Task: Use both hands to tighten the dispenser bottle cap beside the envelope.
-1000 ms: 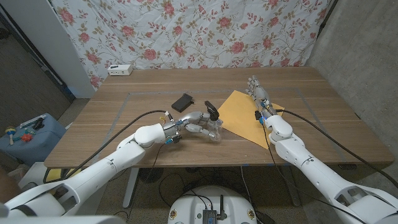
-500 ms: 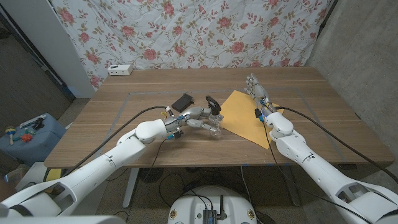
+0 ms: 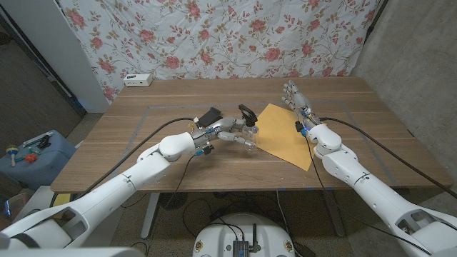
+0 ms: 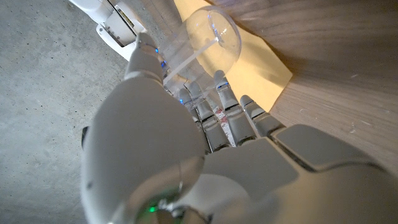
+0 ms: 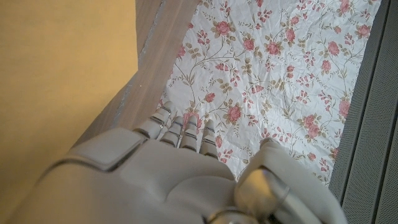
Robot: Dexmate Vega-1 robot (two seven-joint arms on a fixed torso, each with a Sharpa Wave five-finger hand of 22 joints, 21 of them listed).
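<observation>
Wood-grained planks form the table (image 3: 164, 100), backed by a wrinkled cloth backdrop (image 3: 214, 36) printed with pink roses; seen from the head camera, a flat yellow-brown envelope (image 3: 282, 135) lies right of centre, a small black box (image 3: 211, 115) sits behind the left hand, and a white boxy device (image 3: 138, 80) rests at the far left edge. The left hand (image 3: 227, 131) has its pale jointed fingers wrapped around the clear dispenser bottle (image 3: 249, 139), which is held up off the table just beside the envelope's left corner, its black pump cap (image 3: 248, 114) sticking up above the fingers. The bottle's body is mostly masked by that hand and hard to trace. The right hand (image 3: 296, 103) holds nothing, fingers apart and stretched toward the backdrop over the envelope's far edge, well clear of the bottle. From the left wrist, the smooth grey back of the left hand (image 4: 186, 149) crowds the frame; its fingers (image 4: 227, 109) close around the transparent rounded bottle (image 4: 214, 34), with the envelope (image 4: 261, 65) just past it; the cap is out of sight. From the right wrist, the right hand (image 5: 168, 174) is seen from behind, fingers straight, the matte envelope (image 5: 62, 68) beneath and the floral cloth (image 5: 280, 56) ahead.
</observation>
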